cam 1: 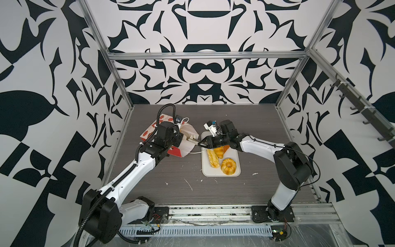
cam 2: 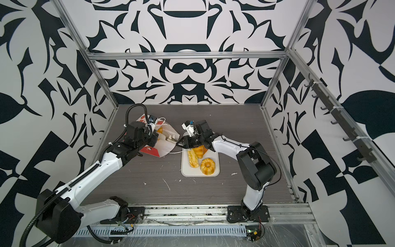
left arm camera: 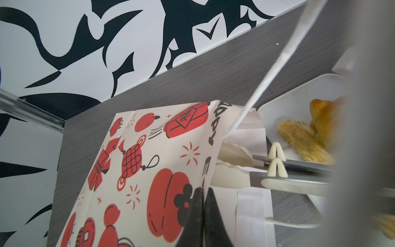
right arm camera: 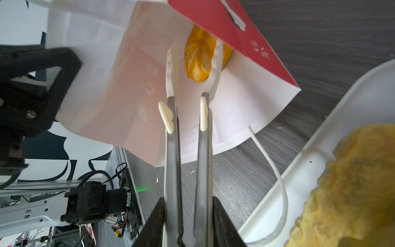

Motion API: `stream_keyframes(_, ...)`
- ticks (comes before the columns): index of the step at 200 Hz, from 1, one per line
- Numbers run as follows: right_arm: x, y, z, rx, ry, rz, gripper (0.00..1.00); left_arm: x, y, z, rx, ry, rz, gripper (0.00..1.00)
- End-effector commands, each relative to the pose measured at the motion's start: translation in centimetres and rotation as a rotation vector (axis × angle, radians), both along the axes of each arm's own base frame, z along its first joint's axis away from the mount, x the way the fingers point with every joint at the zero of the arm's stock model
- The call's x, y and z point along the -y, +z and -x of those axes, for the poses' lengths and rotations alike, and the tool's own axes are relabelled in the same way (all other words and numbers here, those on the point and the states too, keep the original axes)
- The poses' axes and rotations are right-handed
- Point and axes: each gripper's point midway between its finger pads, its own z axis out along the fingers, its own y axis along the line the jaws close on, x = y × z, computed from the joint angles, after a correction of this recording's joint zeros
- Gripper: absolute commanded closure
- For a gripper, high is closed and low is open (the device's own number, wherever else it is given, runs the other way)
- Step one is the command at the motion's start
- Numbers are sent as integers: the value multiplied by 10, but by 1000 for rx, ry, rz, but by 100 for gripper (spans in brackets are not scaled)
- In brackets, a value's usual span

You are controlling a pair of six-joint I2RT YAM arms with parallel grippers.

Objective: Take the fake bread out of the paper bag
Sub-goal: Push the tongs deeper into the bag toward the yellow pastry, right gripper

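The paper bag [cam 1: 149, 131] [left arm camera: 149, 160] lies on its side with its white inside [right arm camera: 119, 96] facing the tray. My left gripper [cam 1: 181, 135] [left arm camera: 203, 192] is shut on the bag's upper mouth edge and holds it up. My right gripper [cam 1: 202, 144] [right arm camera: 188, 205] is shut on metal tongs [cam 1: 192, 140] [right arm camera: 173, 149]. Their white tips reach into the bag and stand on either side of a golden piece of fake bread [right arm camera: 198, 57] [cam 2: 159, 130]. Outside the bag lie a long stick [cam 1: 212, 159], a triangular piece [cam 1: 221, 150] and a ring bun [cam 1: 228, 166].
The three pastries outside rest on a white rectangular tray [cam 1: 233, 171] [left arm camera: 288, 107] just right of the bag. A white cord handle [right arm camera: 275, 171] trails from the bag's mouth to the tray's rim. Small white scraps dot the grey table [cam 1: 188, 184] in front.
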Motion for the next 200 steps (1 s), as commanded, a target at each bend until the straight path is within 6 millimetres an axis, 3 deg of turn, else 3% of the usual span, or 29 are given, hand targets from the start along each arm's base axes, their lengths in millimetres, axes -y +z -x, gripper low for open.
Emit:
stream_keyframes(1,0,32,-5,91,1,-64,65,1,3,2,16,-6,21,100)
stream_keyframes(200,-10,1,-17,-27,-4,-85,64,4,3,1,14,-19,18,100)
